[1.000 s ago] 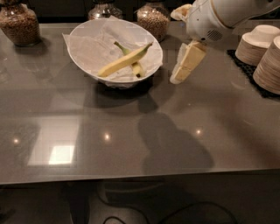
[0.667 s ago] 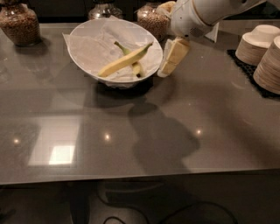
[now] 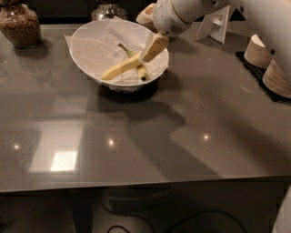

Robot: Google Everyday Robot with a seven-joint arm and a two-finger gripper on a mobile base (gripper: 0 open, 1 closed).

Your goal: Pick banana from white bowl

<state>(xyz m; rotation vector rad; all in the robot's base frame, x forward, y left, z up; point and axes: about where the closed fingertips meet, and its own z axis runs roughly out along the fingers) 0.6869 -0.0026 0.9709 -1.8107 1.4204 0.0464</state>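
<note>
We find the gripper [image 3: 154,47] over the right side of the bowl [image 3: 86,68], its tip pointing down and left from the white arm [image 3: 182,13]. The tip stands at the upper end of the banana [image 3: 119,69], but we cannot tell whether it touches it. The jaws still stand wide apart, and they hold nothing yet. We cannot tell whether they are closing.

The banana lies inside the bowl on the crinkled paper lining, slanted from lower left to upper right. A shorter banana [image 3: 143,73] crosses it – green stem up, dark end down. The bowl sits at the back of the grey table [image 3: 136,136].

A jar [image 3: 18,25] of brown contents stands at the far left corner. Stacked cups [image 3: 273,68] stand on a black mat at the right edge.
</note>
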